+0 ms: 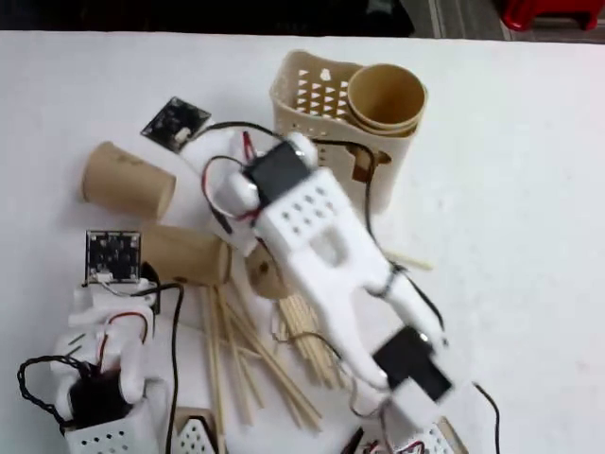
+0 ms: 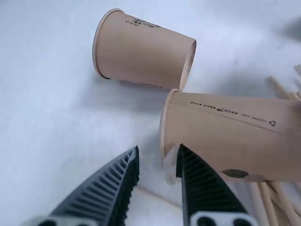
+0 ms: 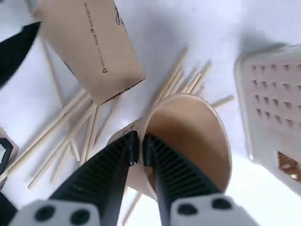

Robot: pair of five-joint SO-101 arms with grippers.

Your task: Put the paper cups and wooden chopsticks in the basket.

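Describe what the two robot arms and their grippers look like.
Both the left arm and right arm are white plastic shells with rows of small holes, black motor blocks, and loose red and black cables. The left gripper and right gripper have black, ribbed, tapering fingers on white bases with dark screw holes.

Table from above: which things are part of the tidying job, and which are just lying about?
Part of the job: basket, cups stacked in it, far cup on its side, near cup on its side, pinched cup, chopsticks.
Lying about: red thing in the far corner.
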